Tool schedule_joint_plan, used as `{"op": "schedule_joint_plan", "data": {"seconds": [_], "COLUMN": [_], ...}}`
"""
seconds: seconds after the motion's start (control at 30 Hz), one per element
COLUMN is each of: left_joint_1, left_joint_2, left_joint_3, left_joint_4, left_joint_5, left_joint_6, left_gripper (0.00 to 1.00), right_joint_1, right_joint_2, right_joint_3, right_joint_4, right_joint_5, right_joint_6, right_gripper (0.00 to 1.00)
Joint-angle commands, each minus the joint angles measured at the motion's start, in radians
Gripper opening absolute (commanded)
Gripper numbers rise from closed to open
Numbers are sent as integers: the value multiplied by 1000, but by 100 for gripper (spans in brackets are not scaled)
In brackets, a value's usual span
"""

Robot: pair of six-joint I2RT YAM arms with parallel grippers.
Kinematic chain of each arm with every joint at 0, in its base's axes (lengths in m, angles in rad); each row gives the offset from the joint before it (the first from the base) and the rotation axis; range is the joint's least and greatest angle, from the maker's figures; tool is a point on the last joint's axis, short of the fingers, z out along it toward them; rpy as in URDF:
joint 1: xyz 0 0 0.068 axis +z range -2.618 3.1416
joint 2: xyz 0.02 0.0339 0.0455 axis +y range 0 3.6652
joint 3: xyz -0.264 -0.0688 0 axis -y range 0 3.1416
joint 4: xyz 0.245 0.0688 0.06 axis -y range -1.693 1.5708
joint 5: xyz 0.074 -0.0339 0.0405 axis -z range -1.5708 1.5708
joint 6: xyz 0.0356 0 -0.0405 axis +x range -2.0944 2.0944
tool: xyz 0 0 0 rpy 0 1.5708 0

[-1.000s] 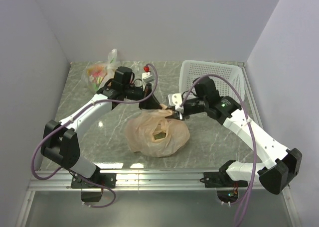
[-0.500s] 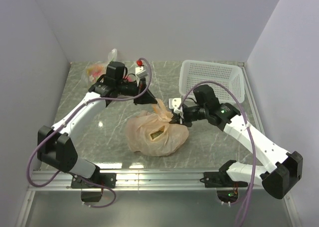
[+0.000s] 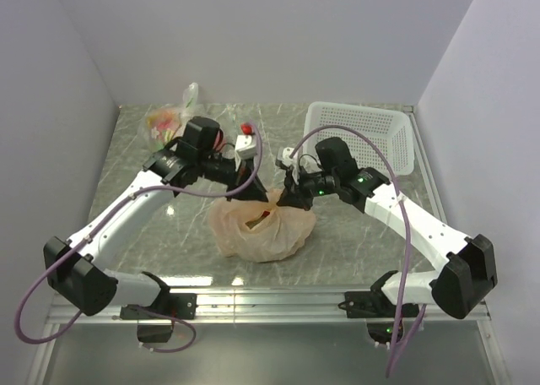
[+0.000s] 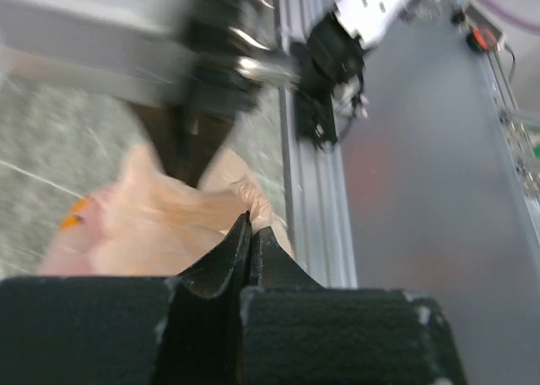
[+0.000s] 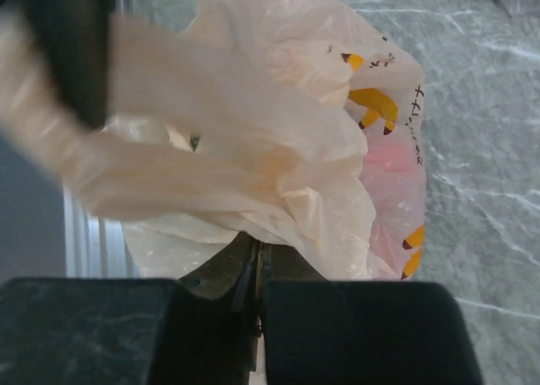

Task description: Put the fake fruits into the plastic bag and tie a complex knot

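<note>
The peach-orange plastic bag lies bulging on the marble table between my arms. My left gripper is at its top left and my right gripper at its top right, close together. In the left wrist view the jaws are pressed shut with bag film at their tips. In the right wrist view the jaws are shut on a fold of the bag, and a stretched handle strip runs off to the left. The fake fruits are mostly hidden; a little shows through an opening in the bag, and a pinkish shade through the film.
A white plastic basket stands at the back right. A clear bag of mixed fruits lies at the back left. An aluminium rail runs along the near edge. Walls close in on three sides.
Both grippers have closed in over the top of the bag, the left moving nearer and up, the right moving down and shutting its jaws. The bag's upright handle tuft has been pulled down and the bag has shifted slightly left.
</note>
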Motion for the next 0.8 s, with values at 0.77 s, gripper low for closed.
{"op": "schedule_joint_plan", "data": {"seconds": [0.77], "left_joint_1": [-156], "left_joint_2": [-43], "left_joint_3": [-362], "left_joint_4": [297], "left_joint_5": [-650], "left_joint_6": [-250], "left_gripper": [1], "right_joint_1": [-58], "right_joint_2": [-133], "right_joint_3": [-65], "right_joint_4": [263], "right_joint_5": [-270], "right_joint_6": [486], "right_gripper": [0]}}
